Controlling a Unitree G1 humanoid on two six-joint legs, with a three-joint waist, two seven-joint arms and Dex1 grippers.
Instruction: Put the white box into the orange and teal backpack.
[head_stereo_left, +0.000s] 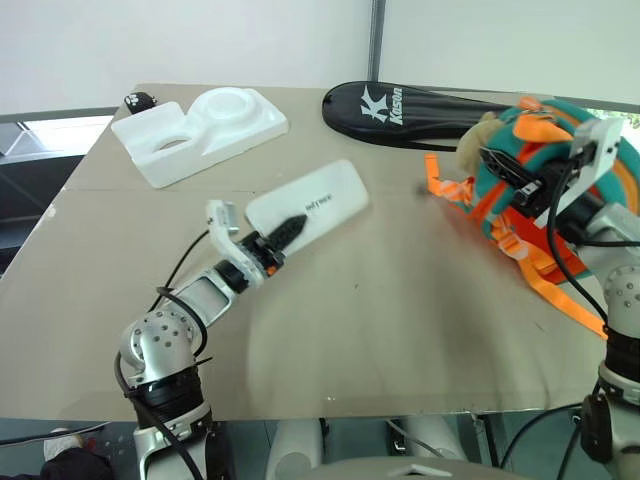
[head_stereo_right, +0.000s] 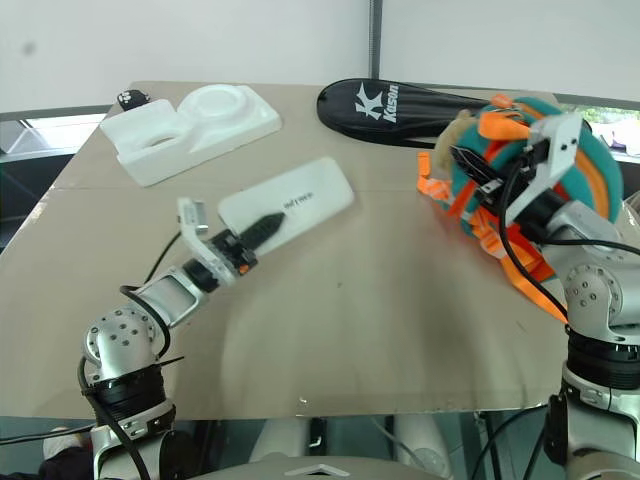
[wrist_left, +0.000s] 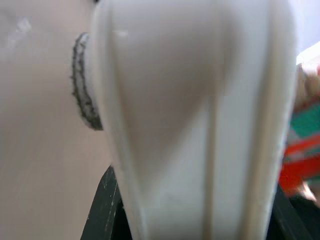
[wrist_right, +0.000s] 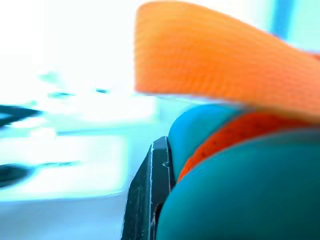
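- At centre frame in the eye views, left claw (head_stereo_left: 285, 232) clamped on the near end of the white box (head_stereo_left: 318, 200), one black finger lying dark across the pale lid; box held tilted above the table (head_stereo_left: 380, 330), far end toward upper right.
- In the left wrist view, box (wrist_left: 200, 120) pressed close against the lens, lettering out of sight, lower finger (wrist_left: 102, 210) only a dark sliver beneath.
- At right edge of frame, right claw (head_stereo_left: 500, 172) closed on the orange and teal backpack (head_stereo_right: 560, 150), fingertips buried in teal fabric and orange straps, exact bite hard to make out.
- In the right wrist view, one finger (wrist_right: 147, 200) against teal cloth, blurred orange strap (wrist_right: 225, 65) overhead.
- Backpack cut off at the right border; beige plush (head_stereo_left: 478, 135) partly hidden behind straps.
- At upper frame, black racket bag (head_stereo_left: 400, 105) partly covered by backpack; white styrofoam piece (head_stereo_left: 200, 130) at upper left.
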